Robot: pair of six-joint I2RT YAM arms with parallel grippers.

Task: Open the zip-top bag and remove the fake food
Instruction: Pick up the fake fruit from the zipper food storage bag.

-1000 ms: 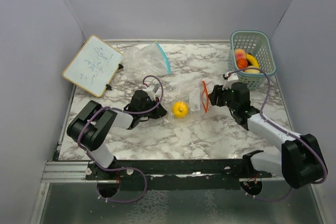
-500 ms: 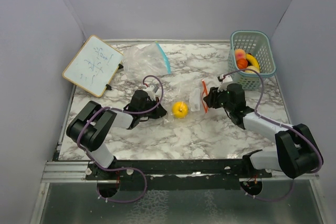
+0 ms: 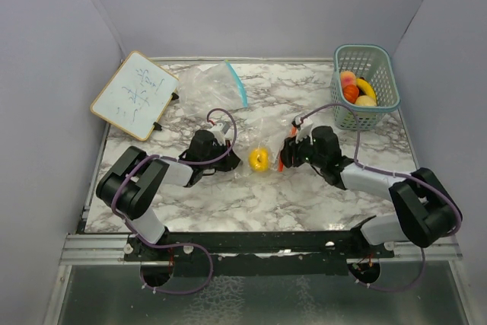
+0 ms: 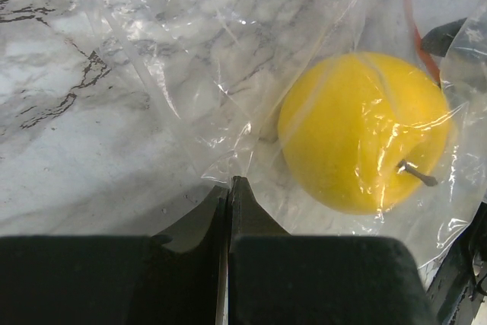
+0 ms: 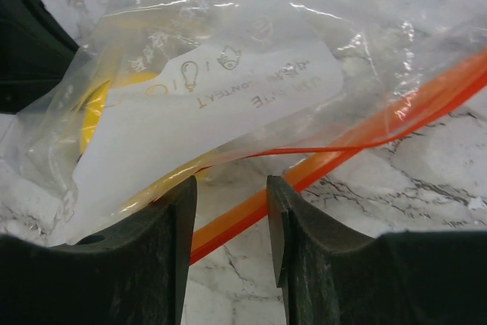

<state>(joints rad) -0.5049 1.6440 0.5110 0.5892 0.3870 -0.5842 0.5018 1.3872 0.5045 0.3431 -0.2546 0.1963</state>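
The zip-top bag (image 3: 264, 132) lies at the centre of the marble table (image 3: 228, 197), and one yellow fake fruit (image 4: 361, 131) with a short stem is enclosed in it. The left gripper (image 4: 229, 188) is placed at 9 o'clock of the fruit, with its jaws fully closed on a gathered fold of the bag film, so that end is anchored. The right gripper (image 5: 230, 189) is placed at 3 o'clock of the fruit. Its jaws stand narrowly apart, and the orange zip strip (image 5: 358, 141) runs through the gap without being clamped. For the opening step, only one lip of the strip is to be pinched, and the pull is to be directed away from the anchored end. If both lips are taken together, the seal is likely to stay shut and the bag to be dragged. It cannot be told whether the seal is already parted. The white label panel (image 5: 228, 104) hides part of the fruit from the right wrist camera. A second clear bag (image 3: 205, 85) with a blue zip lies at 11 o'clock, a whiteboard (image 3: 135, 95) at 10 o'clock, and a teal basket (image 3: 364, 49) holding other fake food at 2 o'clock. All are well apart from the work, and the pull path is not obstructed.
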